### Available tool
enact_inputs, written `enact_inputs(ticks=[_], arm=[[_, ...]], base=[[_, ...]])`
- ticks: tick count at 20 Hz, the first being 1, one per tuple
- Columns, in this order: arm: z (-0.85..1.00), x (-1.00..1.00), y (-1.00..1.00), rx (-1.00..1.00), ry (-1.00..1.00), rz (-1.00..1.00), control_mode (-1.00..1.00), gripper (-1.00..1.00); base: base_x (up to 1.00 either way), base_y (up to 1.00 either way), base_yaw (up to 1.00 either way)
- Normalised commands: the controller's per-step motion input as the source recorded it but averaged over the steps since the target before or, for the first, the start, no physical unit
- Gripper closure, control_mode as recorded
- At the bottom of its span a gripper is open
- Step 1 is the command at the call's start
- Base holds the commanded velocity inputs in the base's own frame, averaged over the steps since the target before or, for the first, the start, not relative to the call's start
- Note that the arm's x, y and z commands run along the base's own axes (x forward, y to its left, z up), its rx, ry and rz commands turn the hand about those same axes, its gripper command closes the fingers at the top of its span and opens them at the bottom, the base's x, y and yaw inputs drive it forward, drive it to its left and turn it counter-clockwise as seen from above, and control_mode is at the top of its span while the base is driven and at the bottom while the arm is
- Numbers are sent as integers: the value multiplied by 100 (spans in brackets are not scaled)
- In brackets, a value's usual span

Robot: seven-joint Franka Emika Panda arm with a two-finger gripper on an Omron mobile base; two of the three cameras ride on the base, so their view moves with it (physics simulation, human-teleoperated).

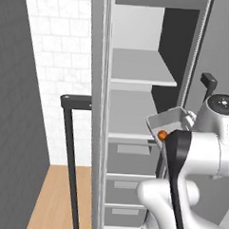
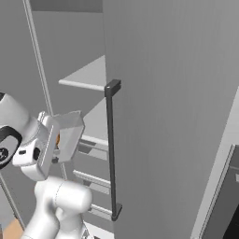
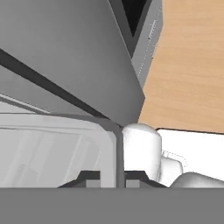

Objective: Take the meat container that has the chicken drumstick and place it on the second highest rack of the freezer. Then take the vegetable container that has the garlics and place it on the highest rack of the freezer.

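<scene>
The freezer (image 1: 139, 37) stands open, white inside. Its highest rack (image 1: 138, 65) and its second highest rack (image 1: 128, 118) lie above grey drawers (image 1: 131, 157). The meat container (image 1: 167, 120), a pale grey tray, hangs tilted in front of the opening, at about the height of the second highest rack and towards its right side. The orange chicken drumstick (image 1: 161, 135) lies at its low corner. My gripper (image 3: 118, 177) is shut on the tray's rim (image 3: 117, 144). From the right base view the meat container (image 2: 70, 133) is seen tilted, its broad side showing. The vegetable container with the garlics is out of view.
A long black bar handle (image 2: 110, 149) runs down a grey door panel right of the tray. Another black bar handle (image 1: 69, 157) stands left of the opening, before a white tiled wall (image 1: 57, 61). Wooden floor (image 1: 55, 199) lies below. My own arm (image 1: 179, 186) crowds the lower right.
</scene>
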Motion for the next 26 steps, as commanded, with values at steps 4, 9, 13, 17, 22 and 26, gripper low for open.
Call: enact_inputs(ticks=[4, 9, 13, 17, 22, 26], arm=[[-19, 44, 10, 41, -1, -1, -100, 100], [-39, 86, 36, 23, -1, -25, -100, 100], [-57, 70, 2, 25, -5, -28, -100, 100], [-44, 80, 1, 19, 0, -14, -100, 100], [0, 65, 26, -8, 0, -6, -100, 100], [-7, 59, 10, -7, 1, -1, -100, 100]], base=[[0, 0, 0], [0, 0, 0], [0, 0, 0], [0, 0, 0], [0, 0, 0], [0, 0, 0]])
